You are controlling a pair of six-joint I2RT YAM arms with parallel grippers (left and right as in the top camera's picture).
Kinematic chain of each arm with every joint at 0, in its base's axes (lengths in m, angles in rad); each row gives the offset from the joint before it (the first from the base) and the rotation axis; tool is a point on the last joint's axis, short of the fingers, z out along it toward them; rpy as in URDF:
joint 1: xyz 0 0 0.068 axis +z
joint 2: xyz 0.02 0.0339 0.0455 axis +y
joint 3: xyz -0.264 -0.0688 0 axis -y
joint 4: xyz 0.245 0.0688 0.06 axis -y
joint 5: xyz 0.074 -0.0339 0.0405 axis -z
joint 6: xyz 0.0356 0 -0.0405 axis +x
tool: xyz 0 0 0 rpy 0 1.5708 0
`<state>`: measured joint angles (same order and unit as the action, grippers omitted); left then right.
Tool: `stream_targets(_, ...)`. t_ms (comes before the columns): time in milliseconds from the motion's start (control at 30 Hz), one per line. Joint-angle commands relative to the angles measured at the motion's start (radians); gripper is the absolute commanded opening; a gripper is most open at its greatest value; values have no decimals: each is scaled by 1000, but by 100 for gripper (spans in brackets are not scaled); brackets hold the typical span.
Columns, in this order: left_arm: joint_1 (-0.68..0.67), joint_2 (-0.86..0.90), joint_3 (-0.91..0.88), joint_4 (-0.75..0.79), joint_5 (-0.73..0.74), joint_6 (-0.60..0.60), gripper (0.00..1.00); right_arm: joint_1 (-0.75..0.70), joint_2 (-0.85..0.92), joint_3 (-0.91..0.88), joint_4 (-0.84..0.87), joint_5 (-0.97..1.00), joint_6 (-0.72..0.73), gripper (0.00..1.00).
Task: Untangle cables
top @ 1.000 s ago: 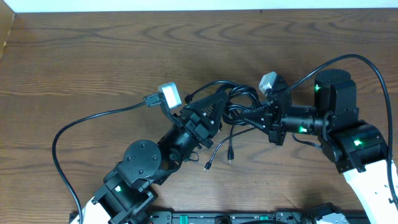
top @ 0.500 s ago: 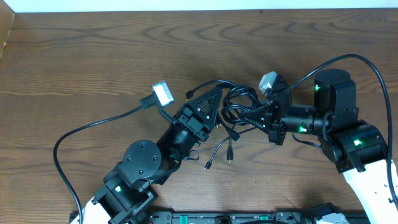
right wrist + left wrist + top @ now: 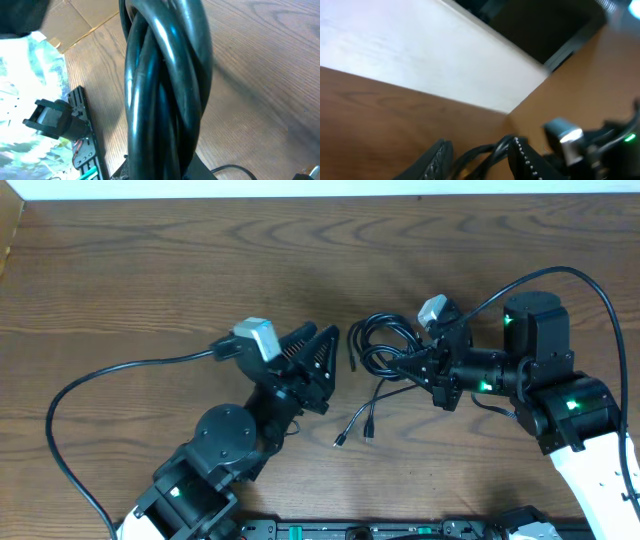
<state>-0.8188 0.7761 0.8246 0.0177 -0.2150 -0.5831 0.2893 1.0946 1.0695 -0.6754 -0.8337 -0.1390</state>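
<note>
table point(image 3: 150, 270): dark wood grain; white strip point(image 3: 300, 188) beyond
cables point(image 3: 378, 342): thin, black, glossy, twisted together, ends trailing
left gripper point(image 3: 322, 332): released, empty
right gripper point(image 3: 398, 367): clenched on the cables

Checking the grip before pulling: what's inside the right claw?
A twisted bundle of black cables sits inside the right claw, which is shut on it. The bundle fills the wrist view, hiding the contact itself and the strand count.
</note>
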Motion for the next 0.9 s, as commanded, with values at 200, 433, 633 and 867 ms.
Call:
stream_targets(200,2,-7,23,1,200,108,40,-3,-5,2,16,-50,3,1)
stream_targets(433,2,-7,23,-39,235,108,39,-3,-5,2,61,-181,4,1)
stream_targets(633,1,-6,23,-74,332,108,36,-3,-5,2,108,-198,38,1)
stream_targets(867,1,-6,23,-85,339,107,35,-3,-5,2,168,-289,49,1)
